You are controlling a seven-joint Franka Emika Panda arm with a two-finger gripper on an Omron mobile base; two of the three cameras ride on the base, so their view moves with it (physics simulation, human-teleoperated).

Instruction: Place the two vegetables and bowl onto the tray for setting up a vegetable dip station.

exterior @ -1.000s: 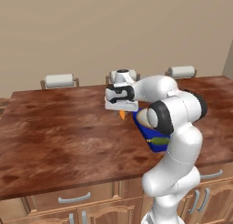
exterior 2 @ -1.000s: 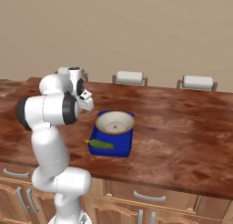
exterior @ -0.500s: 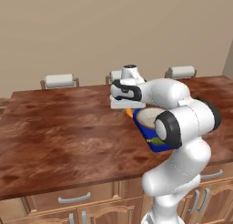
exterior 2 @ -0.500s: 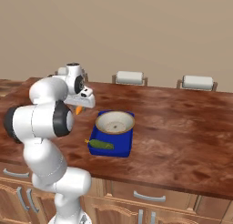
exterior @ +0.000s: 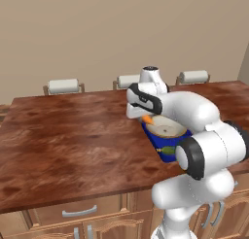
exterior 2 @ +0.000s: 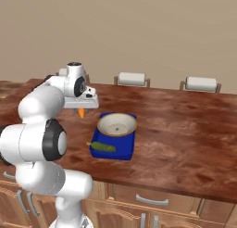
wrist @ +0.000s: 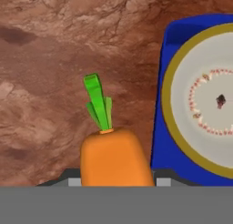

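Note:
My gripper (exterior 2: 81, 109) is shut on the orange carrot (exterior 2: 81, 113), holding it above the table just left of the blue tray (exterior 2: 124, 149). The left base view shows the carrot (exterior: 147, 119) hanging at the tray's (exterior: 154, 141) far-left corner. The cream bowl (exterior 2: 116, 124) with its tan rim sits on the tray's far half, and the dark green cucumber (exterior 2: 102, 147) lies on the near half. In the hand view the carrot (wrist: 113, 159) points its green top away from me, with the tray (wrist: 166, 141) and bowl (wrist: 205, 104) to its right.
The brown wooden table (exterior 2: 185, 129) stretches wide on both sides of the tray. Three white chair backs (exterior 2: 132, 79) line its far edge against the beige wall. Cabinet drawers (exterior 2: 148, 201) run below the front edge.
The gripper has carried the carrot a little closer to the tray, and the arm's elbow has swung round. Bowl, cucumber and tray have stayed put.

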